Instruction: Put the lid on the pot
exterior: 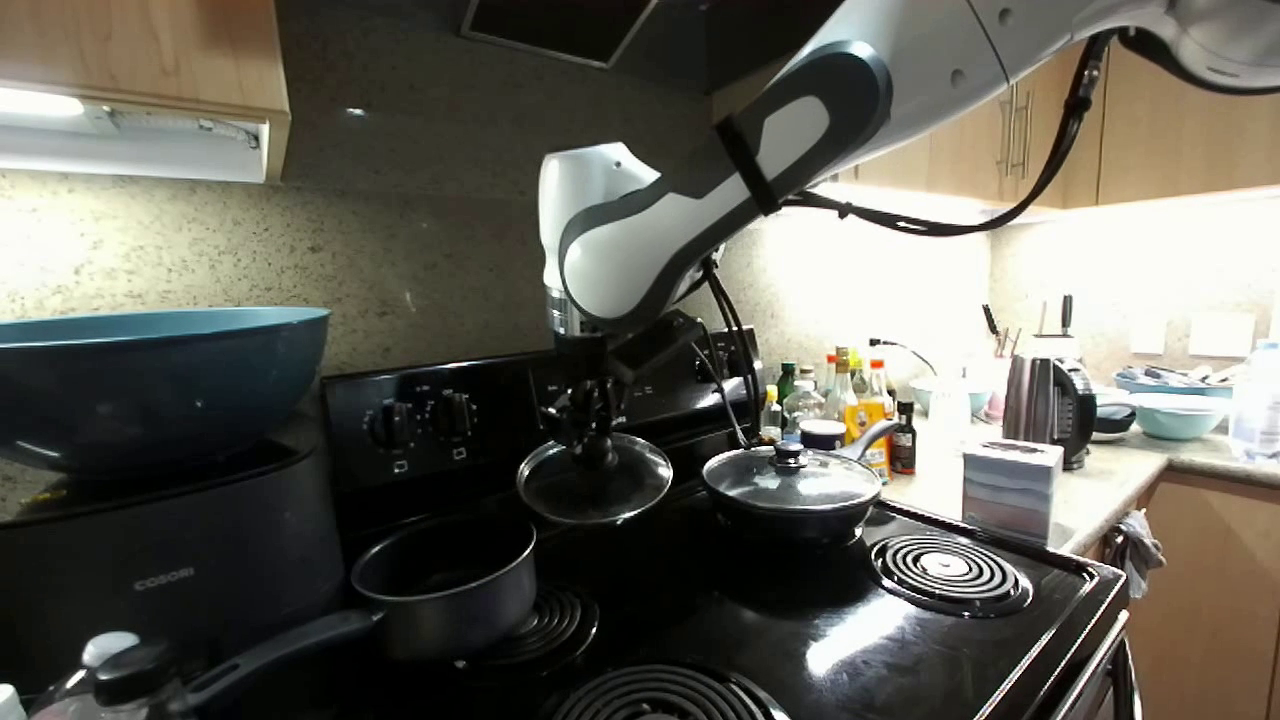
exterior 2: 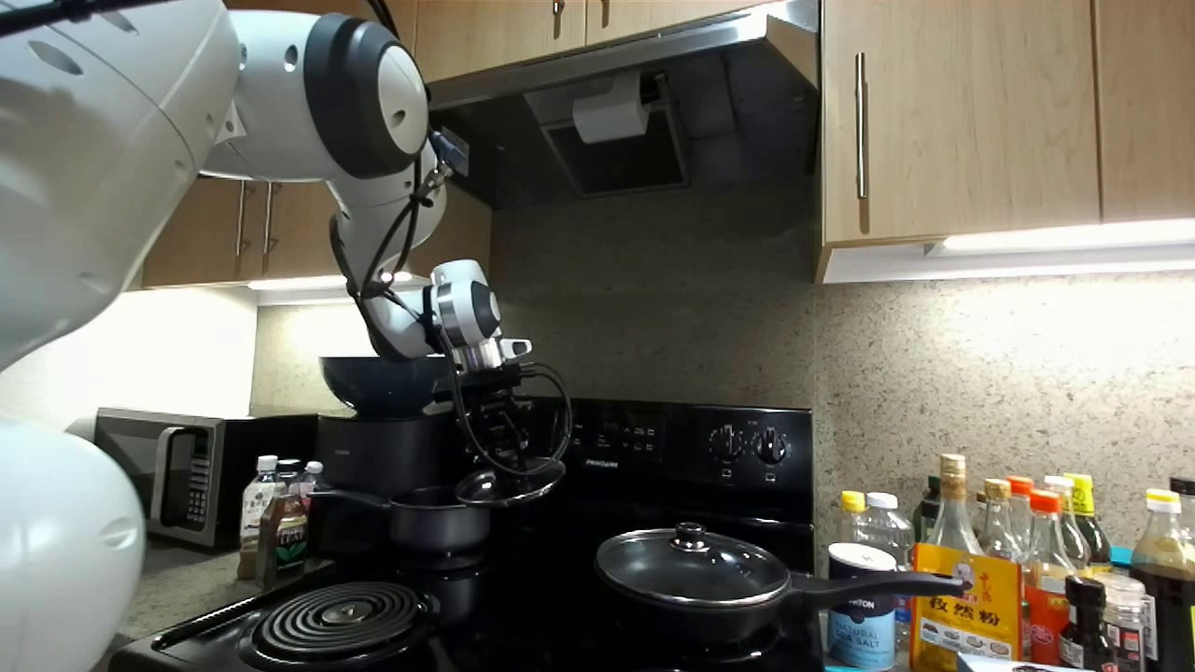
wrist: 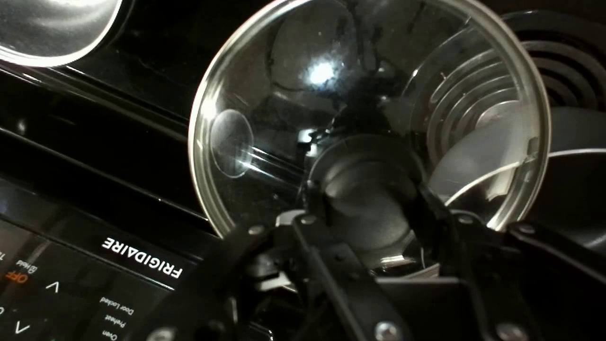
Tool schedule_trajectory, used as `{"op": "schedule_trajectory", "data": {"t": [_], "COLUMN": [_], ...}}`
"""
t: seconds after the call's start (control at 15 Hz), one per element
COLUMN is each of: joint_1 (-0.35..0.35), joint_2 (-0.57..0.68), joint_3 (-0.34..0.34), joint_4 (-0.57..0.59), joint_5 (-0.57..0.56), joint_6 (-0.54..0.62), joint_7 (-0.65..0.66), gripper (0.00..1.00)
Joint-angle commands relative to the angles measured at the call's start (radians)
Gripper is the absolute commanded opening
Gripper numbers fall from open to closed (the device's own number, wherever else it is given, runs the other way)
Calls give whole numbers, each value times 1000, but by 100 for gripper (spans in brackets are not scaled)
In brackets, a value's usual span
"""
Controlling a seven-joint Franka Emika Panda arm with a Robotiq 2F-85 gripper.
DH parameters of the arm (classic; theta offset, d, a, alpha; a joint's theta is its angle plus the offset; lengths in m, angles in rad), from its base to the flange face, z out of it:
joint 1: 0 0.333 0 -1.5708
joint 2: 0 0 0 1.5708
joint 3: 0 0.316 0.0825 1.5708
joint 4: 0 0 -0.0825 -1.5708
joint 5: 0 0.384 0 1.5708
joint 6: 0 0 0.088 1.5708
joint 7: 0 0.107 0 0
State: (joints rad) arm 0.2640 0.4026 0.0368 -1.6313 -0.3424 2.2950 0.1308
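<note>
My gripper (exterior: 594,425) is shut on the black knob of the lid (exterior: 640,485) and holds it in the air above the stove. The gripper also shows in an exterior view (exterior 2: 509,434) and in the wrist view (wrist: 371,194). The glass lid with its metal rim (wrist: 326,104) hangs somewhat tilted in both exterior views (exterior 2: 523,485). The dark grey pot (exterior: 460,605) stands uncovered on the stove, beside and below the lid, its long handle pointing away. It also shows in an exterior view (exterior 2: 439,525). Part of the pot (wrist: 575,132) shows at the wrist view's right edge, partly through the glass.
A wider pan with its own glass lid (exterior: 790,485) stands on the stove, also in an exterior view (exterior 2: 691,574). A blue bowl (exterior: 160,390) sits on a black appliance (exterior: 170,560) beside the pot. The stove's control panel (exterior: 430,420) rises behind. Bottles (exterior: 840,400) stand beyond the pan.
</note>
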Motion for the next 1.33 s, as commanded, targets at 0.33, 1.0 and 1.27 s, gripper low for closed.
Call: {"op": "schedule_trajectory", "data": {"t": [0.33,1.0,1.27], "joint_1": [-29,-10,22], "joint_2": [64,96,95], "joint_3": [169,175,170], "joint_4": [36,69,98], "joint_5": [262,295,252], "joint_6": [10,-8,22], "joint_7": [-220,-240,-240], "gripper": [23,23,23]}}
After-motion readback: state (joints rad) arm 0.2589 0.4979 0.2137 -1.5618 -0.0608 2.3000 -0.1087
